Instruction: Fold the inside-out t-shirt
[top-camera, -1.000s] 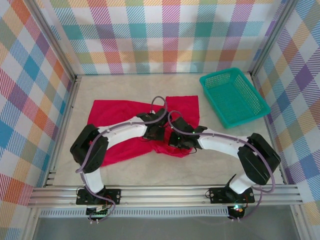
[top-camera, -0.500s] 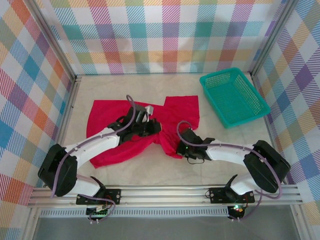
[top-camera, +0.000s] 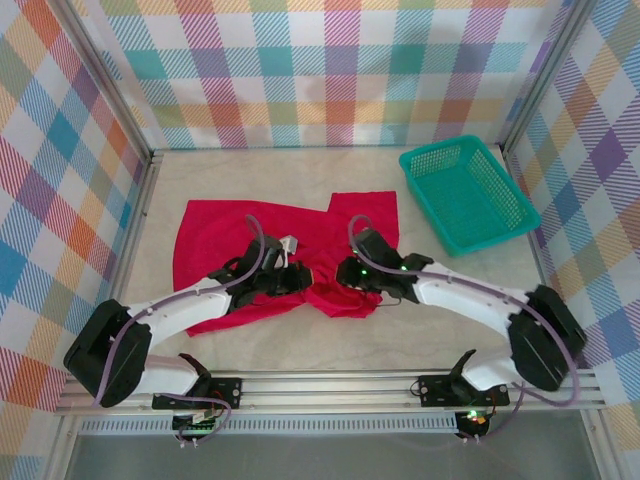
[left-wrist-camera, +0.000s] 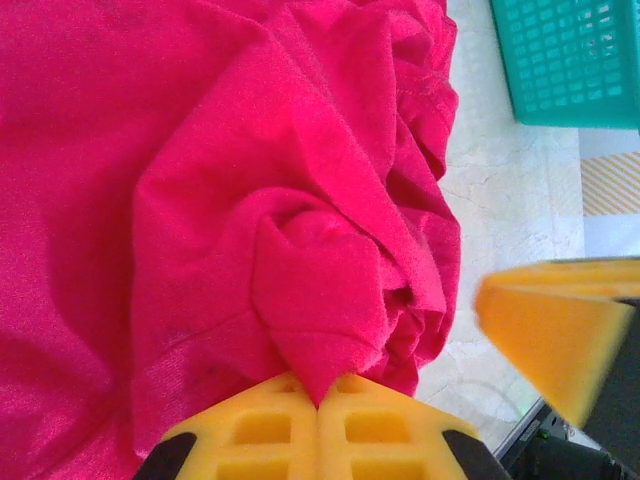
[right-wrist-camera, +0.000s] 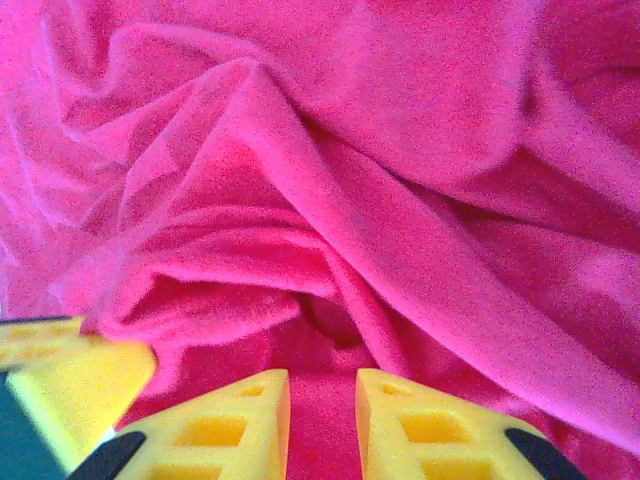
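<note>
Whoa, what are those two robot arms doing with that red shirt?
They are working on folding the red t-shirt, which lies bunched on the table. The left end effector pinches a fold of cloth near the middle. The right end effector sits open over the crumpled cloth beside it.

Bare worktop (top-camera: 320, 345) free along near edge, btwn shirt hem & rail. Also free: far strip behind the inside-out t-shirt (top-camera: 215, 235), up to plaid wall (top-camera: 330, 80). Teal mesh basket (top-camera: 468, 192) blocks far-right corner. Middle is tight: left gripper (top-camera: 303, 277) & right gripper (top-camera: 345, 272) sit near each other over bunched cloth, both arms slanting in from near corners.
</note>
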